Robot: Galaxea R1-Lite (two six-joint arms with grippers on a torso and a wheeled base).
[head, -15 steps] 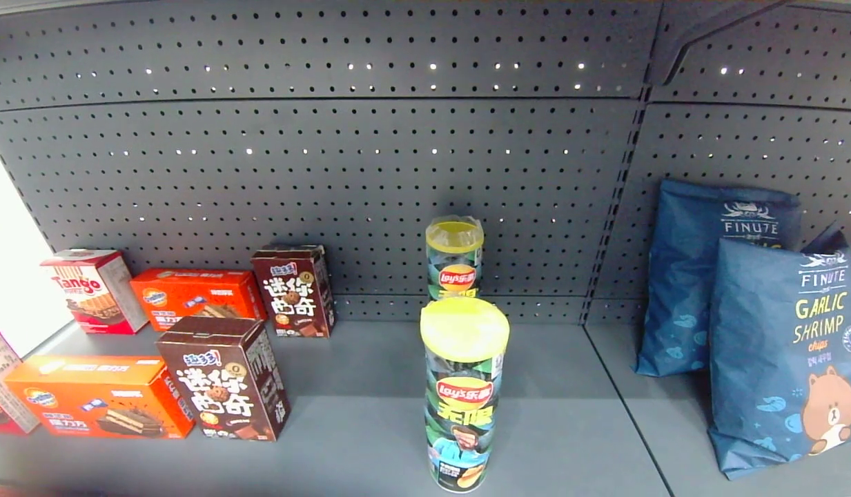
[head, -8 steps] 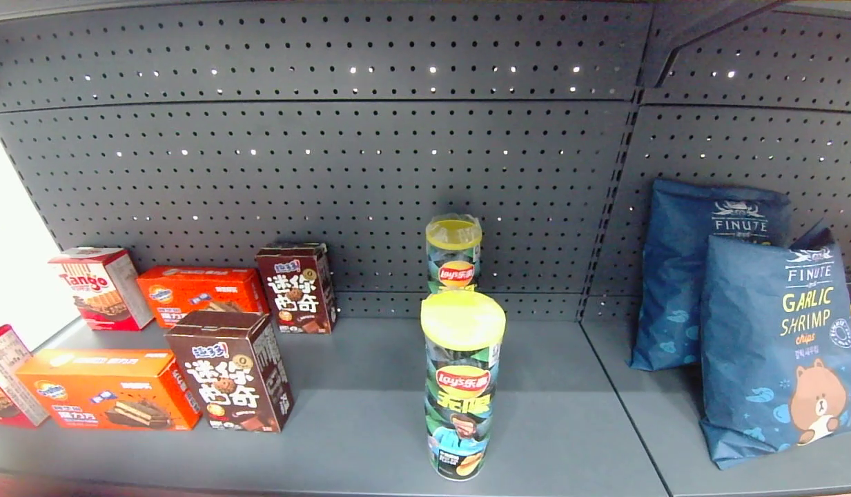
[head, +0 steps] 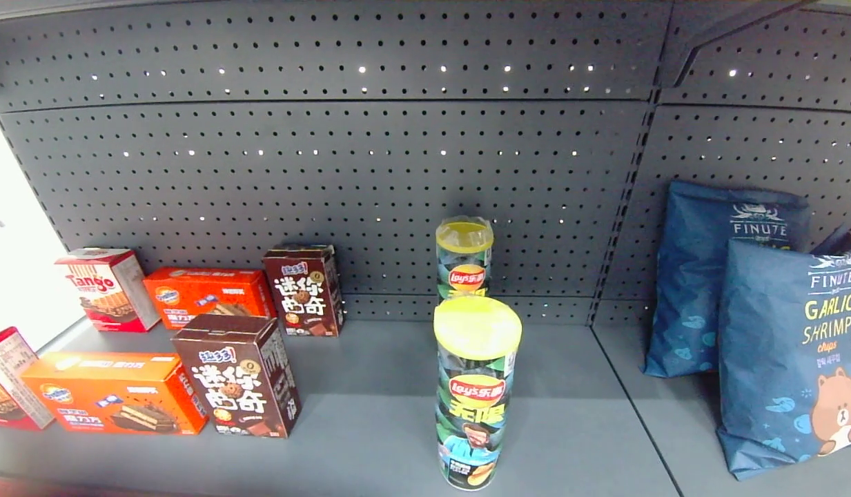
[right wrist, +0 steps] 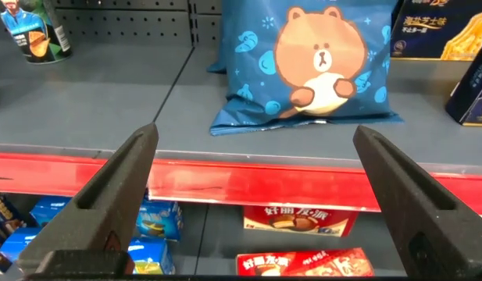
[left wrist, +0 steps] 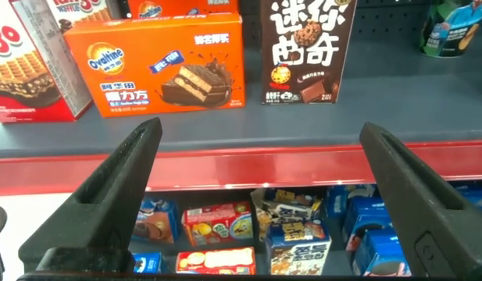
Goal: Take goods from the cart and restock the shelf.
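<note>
Grey shelf (head: 370,421) with pegboard back, stocked in part. Two chip cans (head: 476,393) stand upright mid-deck, one behind the other, apart. Brown boxes (head: 239,376) and orange boxes (head: 114,393) sit in rows on the robot's left; blue snack bags (head: 791,359) lean on the right section. Bare deck lies on either side of the cans. Left gripper (left wrist: 262,133) faces the red front edge (left wrist: 248,168) before the orange and brown boxes, jaws spread wide, nothing held. Right gripper (right wrist: 256,134) likewise wide and empty, before the bear-print bag (right wrist: 323,62). Judgement: fetch step in hand. Take one item from the cart, match it to its row, set it upright on bare deck, clear of neighbours
</note>
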